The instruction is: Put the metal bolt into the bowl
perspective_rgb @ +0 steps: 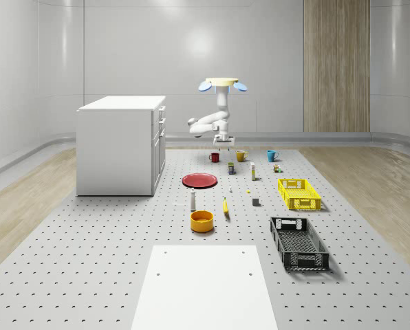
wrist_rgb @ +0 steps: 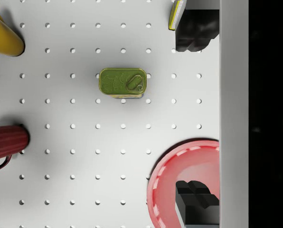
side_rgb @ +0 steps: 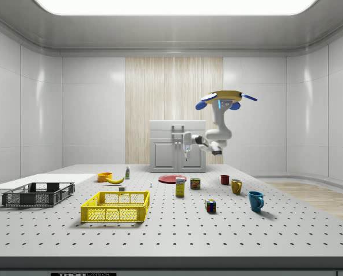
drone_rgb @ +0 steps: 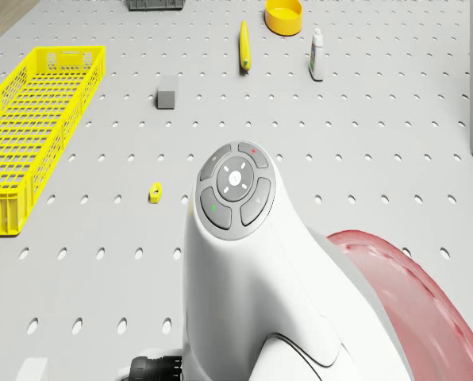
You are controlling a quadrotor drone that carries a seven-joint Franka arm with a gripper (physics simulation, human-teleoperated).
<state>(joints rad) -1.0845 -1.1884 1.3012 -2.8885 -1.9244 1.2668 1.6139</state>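
The end effector hangs released, fingers wide apart with nothing between them, above the worktop near the red plate, centre frame. The drone hovers above it. The small metal bolt lies right of the plate; the bowl sits lower, well apart.

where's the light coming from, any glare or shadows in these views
Side view: a bright ceiling panel lights the room from overhead. Whole-scene view: soft glare on the back wall, and a short shadow beside the black crate. Wrist view: faint soft shadows hug the can and the red mug.
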